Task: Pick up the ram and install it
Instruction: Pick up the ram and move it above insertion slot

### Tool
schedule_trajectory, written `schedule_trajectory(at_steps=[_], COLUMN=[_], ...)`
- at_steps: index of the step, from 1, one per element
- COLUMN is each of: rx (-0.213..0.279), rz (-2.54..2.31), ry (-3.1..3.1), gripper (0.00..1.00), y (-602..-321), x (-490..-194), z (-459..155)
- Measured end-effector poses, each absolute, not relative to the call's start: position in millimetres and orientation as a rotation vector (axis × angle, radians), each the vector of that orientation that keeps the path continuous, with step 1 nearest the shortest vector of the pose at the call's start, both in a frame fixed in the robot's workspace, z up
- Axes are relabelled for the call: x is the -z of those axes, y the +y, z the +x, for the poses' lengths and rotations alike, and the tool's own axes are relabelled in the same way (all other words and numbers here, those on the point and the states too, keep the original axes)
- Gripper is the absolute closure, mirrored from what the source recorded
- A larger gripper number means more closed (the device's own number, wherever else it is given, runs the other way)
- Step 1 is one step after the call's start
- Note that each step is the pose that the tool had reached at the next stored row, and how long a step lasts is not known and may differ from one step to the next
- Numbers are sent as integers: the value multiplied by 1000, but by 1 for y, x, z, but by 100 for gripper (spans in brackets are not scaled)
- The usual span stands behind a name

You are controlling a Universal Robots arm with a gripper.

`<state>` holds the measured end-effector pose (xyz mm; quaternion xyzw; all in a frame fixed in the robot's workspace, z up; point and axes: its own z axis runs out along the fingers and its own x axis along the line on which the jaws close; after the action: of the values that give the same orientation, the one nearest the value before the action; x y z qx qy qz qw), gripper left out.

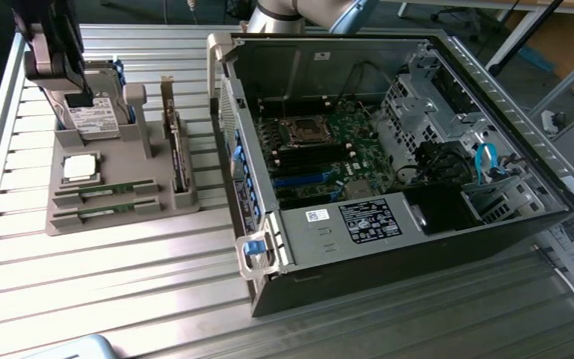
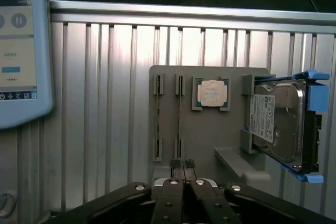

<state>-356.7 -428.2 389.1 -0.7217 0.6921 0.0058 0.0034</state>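
Observation:
Two green ram sticks lie side by side in slots of the grey holder tray (image 1: 117,222), one (image 1: 105,190) nearer the processor and one (image 1: 105,212) at the tray's outer edge. In the wrist view both ram sticks show edge-on (image 2: 157,114) (image 2: 179,114). My gripper (image 1: 80,97) hangs high over the tray's ram end, well apart from the ram. Its fingers (image 2: 182,167) are shut together with nothing between them.
The tray also holds a silver processor (image 1: 80,167), a hard drive (image 1: 95,120) in a blue frame and an upright expansion card (image 1: 176,153). An open computer case (image 1: 387,149) with its motherboard (image 1: 327,149) lies at the exterior view's right. A touchscreen pendant (image 2: 21,51) rests on the slatted table.

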Motion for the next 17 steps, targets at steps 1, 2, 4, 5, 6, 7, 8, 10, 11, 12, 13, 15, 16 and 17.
schedule_trajectory(at_steps=[1,2,4,5,6,7,8,10,11,12,13,15,16,17], rx=[-18,-25,-26,-26,-26,-26,-26,-27,-27,-26,-26,-26,-27,-27], rz=[-2262,-2257,-2253,-2251,-2250,-2249,-2249,-2249,-2249,-2249,-2249,-2249,-2249,-2249], ry=[2170,2169,2172,2174,2176,2177,2177,2177,2177,2177,2177,2177,2177,2177], gripper=[89,89,89,89,89,89,89,89,89,89,89,89,89,89], y=[-429,-430,-432,-432,-433,-433,-433,-433,-433,-433,-434,-435,-435,-436], x=[-389,-388,-386,-386,-385,-385,-385,-385,-385,-385,-385,-384,-383,-382], z=[-357,-357,-357,-357,-357,-357,-357,-357,-357,-357,-357,-357,-357,-357])
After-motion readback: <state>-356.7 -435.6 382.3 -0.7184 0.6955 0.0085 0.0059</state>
